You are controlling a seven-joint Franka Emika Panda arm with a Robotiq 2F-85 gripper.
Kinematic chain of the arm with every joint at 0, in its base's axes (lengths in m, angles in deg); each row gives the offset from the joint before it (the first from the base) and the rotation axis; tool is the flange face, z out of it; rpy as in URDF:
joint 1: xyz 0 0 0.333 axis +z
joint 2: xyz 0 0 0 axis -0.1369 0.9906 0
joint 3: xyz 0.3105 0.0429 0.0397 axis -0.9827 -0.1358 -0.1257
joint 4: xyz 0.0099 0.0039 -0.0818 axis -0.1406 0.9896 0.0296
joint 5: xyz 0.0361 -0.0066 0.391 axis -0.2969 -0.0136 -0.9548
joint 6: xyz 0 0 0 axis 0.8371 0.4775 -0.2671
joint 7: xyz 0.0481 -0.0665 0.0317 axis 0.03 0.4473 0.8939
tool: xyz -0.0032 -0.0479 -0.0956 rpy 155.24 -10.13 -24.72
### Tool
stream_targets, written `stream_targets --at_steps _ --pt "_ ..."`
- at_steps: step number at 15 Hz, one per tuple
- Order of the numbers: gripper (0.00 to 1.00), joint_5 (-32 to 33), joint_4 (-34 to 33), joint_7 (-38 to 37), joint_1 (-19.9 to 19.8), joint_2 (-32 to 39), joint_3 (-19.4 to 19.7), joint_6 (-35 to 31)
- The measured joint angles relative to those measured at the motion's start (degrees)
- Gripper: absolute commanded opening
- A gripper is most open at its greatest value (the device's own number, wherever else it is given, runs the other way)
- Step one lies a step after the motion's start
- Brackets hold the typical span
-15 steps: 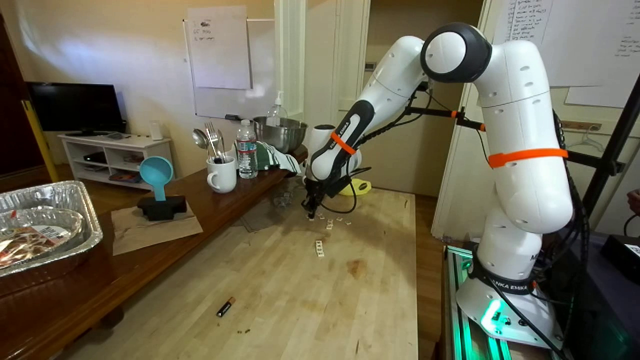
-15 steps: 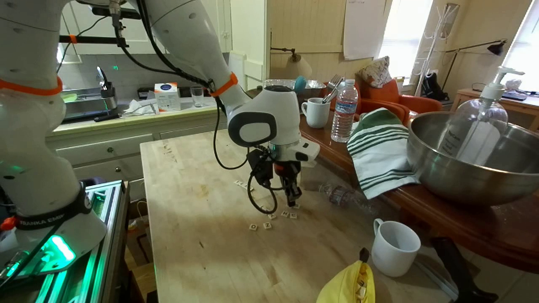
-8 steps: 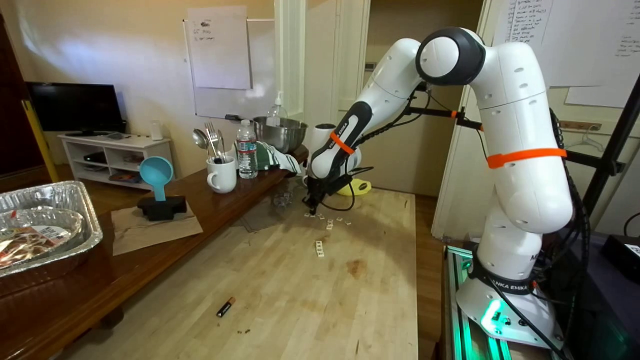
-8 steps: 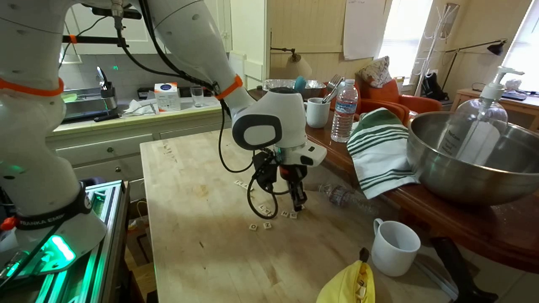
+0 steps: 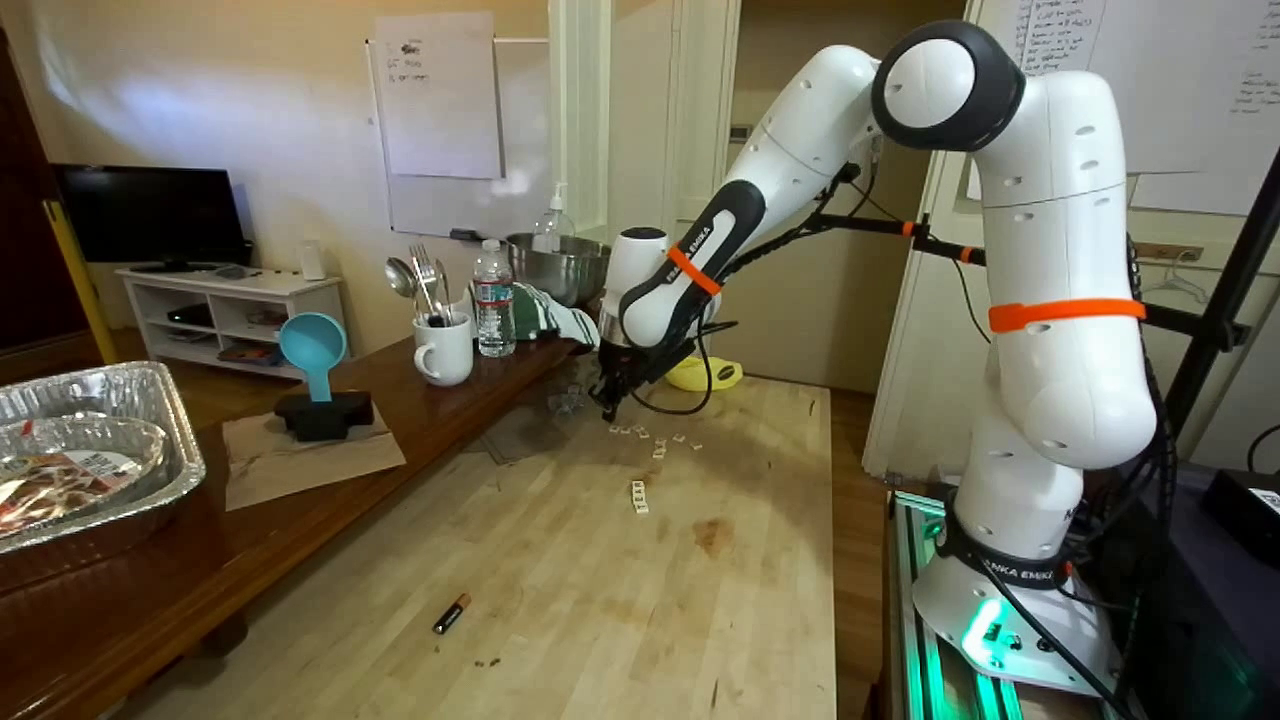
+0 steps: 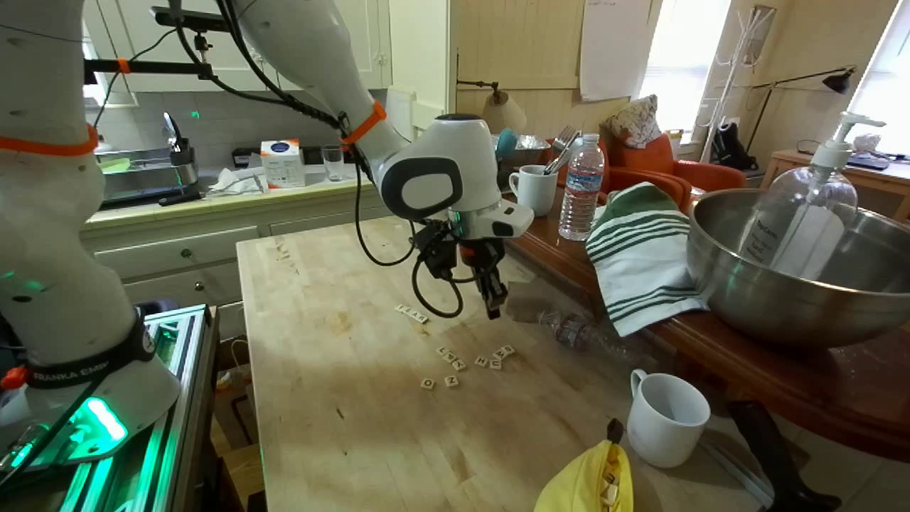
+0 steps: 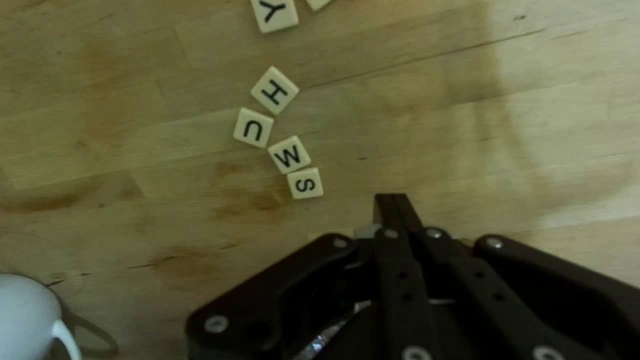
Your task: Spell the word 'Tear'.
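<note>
A row of small whitish letter tiles [image 5: 639, 497] reads TEAR on the wooden table. The row also shows in an exterior view [image 6: 411, 313] and is out of the wrist view. Several loose tiles lie apart from it, among them an H tile [image 7: 274, 90], a U tile [image 7: 253, 127], a W tile [image 7: 289, 154] and an S tile [image 7: 305, 183]; a Y tile [image 7: 274, 13] is at the wrist view's top edge. My gripper [image 7: 391, 197] is shut with nothing between its fingertips. It hangs above the table beside the S tile, as both exterior views [image 5: 608, 412] [image 6: 493, 313] show.
A clear plastic bottle [image 6: 576, 333] lies near the gripper beside the raised dark wood counter [image 5: 440, 430]. A white mug [image 6: 668, 418] and a yellow banana-shaped pouch [image 6: 590, 480] stand at one table end. A battery [image 5: 452, 614] lies toward the other end.
My gripper was low at the loose tiles, hiding some, and has risen and moved back from them. The loose tiles near it now show. The TEAR row has not moved.
</note>
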Motion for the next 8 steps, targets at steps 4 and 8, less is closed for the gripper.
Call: stream_targets --at_steps 4,8 --pt "0.00 -1.24 3.32 3.30 0.05 -4.26 -4.29 4.02" --pt "0.00 -5.91 6.45 11.29 -0.12 -7.57 -8.47 7.89"
